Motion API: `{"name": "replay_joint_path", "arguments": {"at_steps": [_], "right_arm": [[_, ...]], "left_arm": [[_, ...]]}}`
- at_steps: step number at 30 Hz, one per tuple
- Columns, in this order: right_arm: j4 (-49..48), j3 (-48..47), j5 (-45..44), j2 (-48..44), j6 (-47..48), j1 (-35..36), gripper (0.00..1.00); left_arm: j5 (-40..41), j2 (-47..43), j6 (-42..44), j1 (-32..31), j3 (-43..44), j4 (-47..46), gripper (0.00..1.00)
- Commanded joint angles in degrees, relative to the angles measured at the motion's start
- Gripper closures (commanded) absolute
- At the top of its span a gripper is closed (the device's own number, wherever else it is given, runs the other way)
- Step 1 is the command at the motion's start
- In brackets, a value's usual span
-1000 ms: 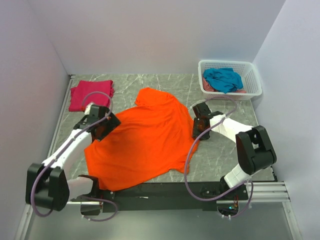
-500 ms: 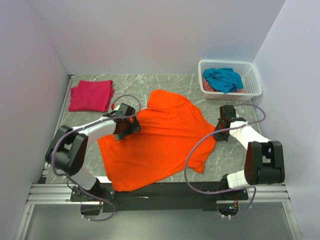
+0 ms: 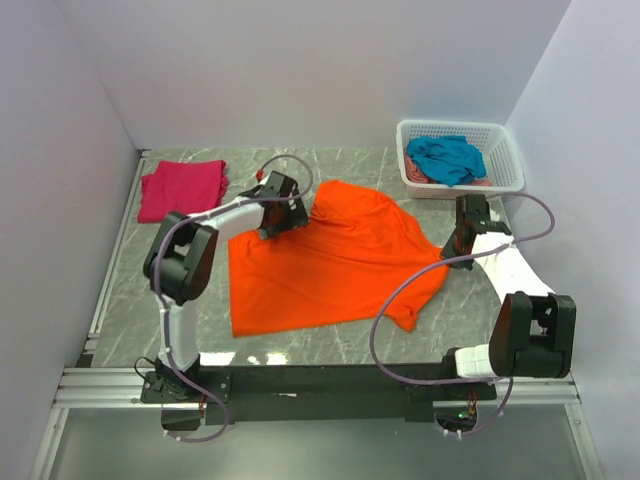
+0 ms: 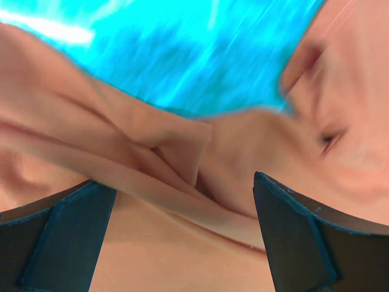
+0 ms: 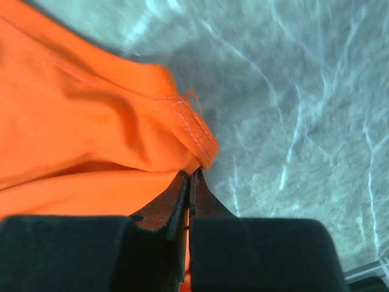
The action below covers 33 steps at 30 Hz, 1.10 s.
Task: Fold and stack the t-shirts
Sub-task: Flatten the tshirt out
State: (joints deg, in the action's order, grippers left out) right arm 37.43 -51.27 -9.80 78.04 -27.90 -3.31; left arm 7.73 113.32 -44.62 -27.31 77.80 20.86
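Orange shirt (image 3: 330, 265) is pinched in my right claw (image 5: 189, 181), my left claw (image 4: 182, 187) is wide, so I should pull slowly and flat.

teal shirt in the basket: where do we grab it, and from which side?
Pinch the raised, bunched fold at the top of the teal shirt, coming straight down from above. It lies crumpled inside the white basket, whose walls would likely block a side approach, and no flat edge shows to slide under.

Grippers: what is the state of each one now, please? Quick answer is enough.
Left gripper: open, with cloth of the orange t-shirt lying between its fingers.
Right gripper: shut on the hem of the orange t-shirt.
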Motion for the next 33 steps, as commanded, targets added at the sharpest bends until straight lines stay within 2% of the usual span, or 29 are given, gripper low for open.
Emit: {"name": "replay_joint_path", "arguments": {"at_steps": [1,3,4,6,7,10,14,18,20,23,27,30,33], "right_arm": [[2.8,-6.5,-2.9,1.1,-1.2,4.4,1.0],[4.5,-11.0,-4.7,3.3,-2.1,7.8,0.99],[6.6,-12.8,-7.0,5.3,-3.7,12.7,0.99],[7.9,-17.3,-8.3,7.2,-6.0,18.0,0.98],[7.0,-18.3,-7.5,9.0,-7.7,22.9,0.97],[3.4,-23.3,-3.6,14.7,-10.2,30.4,0.96],[2.3,-38.4,-0.3,26.8,-9.9,44.1,0.92],[5.5,-52.5,2.4,38.4,-8.3,49.4,0.61],[6.9,-55.4,2.5,40.8,-7.8,50.3,0.53],[2.5,-50.2,2.9,36.5,-7.0,50.9,0.44],[-0.9,-41.0,0.2,28.0,-6.2,50.6,0.39],[-3.2,-31.4,-0.4,20.9,-6.7,48.5,0.37],[-5.5,-21.4,-0.1,14.1,-7.5,43.0,0.37]], "left_arm": [[1.3,5.2,4.2,0.2,6.9,1.9,0.01],[1.8,6.7,4.9,0.2,10.8,3.6,0.01],[1.8,6.5,5.0,0.2,11.3,3.8,0.01],[2.2,3.6,4.8,0.2,10.1,3.7,0.01],[2.6,2.0,4.5,0.3,7.5,3.7,0.01],[5.1,-5.9,2.5,0.4,0.4,4.3,0.01],[8.6,-19.2,-3.1,0.8,-9.9,6.8,0.01],[13.8,-29.7,-9.2,1.1,-18.5,13.1,0.01],[14.9,-35.6,-12.7,1.3,-23.3,16.5,0.01],[14.2,-41.4,-16.2,1.2,-29.1,20.1,0.01],[12.4,-46.7,-21.2,1.2,-34.8,24.3,0.0],[9.9,-51.1,-23.3,1.2,-38.5,26.2,0.01],[7.4,-54.9,-25.0,1.2,-42.7,26.9,0.01]]}}
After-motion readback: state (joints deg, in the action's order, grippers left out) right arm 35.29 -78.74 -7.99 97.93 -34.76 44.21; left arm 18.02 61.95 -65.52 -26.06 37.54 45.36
